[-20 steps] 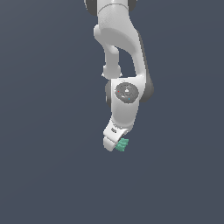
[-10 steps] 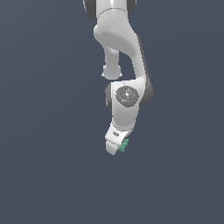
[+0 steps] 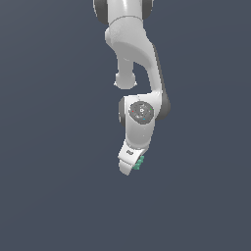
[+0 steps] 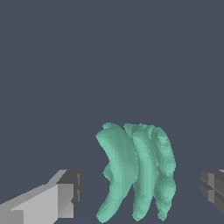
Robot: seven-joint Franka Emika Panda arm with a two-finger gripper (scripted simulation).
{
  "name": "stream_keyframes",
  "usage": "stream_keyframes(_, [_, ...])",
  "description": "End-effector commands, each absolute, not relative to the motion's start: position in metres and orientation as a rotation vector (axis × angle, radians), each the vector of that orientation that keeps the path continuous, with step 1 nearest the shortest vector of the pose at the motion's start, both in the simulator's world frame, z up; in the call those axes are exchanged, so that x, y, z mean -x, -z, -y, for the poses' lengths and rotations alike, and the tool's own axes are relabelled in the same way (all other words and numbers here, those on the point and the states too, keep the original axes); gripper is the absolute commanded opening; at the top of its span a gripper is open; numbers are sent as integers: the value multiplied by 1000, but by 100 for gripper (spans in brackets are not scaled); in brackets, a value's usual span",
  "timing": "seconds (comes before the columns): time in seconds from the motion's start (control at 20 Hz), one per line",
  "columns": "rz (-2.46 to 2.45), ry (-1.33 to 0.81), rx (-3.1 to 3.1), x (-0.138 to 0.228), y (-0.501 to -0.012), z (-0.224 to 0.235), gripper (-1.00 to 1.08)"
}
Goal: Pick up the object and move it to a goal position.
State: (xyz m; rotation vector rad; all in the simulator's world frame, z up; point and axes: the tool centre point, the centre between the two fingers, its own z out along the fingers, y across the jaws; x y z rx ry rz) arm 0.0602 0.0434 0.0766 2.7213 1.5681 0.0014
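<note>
The object, a small teal-green cluster of curved, finger-like lobes, like a bunch of bananas, shows in the exterior view [image 3: 140, 163] just at the tip of my white gripper [image 3: 129, 165], partly hidden by it. In the wrist view the cluster [image 4: 135, 170] stands between my two fingers, with my gripper [image 4: 139, 190] centred on it. One fingertip [image 4: 65, 192] and the other fingertip [image 4: 213, 187] each stand apart from the cluster, with a visible gap on both sides. The gripper is open around the cluster and does not touch it.
The white arm [image 3: 135, 59] reaches down from the top of the exterior view. A plain dark grey-blue ground lies all around, with no other object or marker in view.
The gripper has sunk slightly and shifted a little over the cluster, so less of the teal shows beside it in the exterior view. The cluster has not moved.
</note>
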Motion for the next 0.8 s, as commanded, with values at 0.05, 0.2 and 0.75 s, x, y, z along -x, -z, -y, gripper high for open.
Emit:
stream_keyframes(0.05, [-1571, 0, -2720, -59, -57, -44, 100])
stream_keyframes(0.2, [-1573, 0, -2719, -59, -46, -44, 100])
stream_keyframes(0.75, [-1573, 0, -2719, -60, -43, -44, -100])
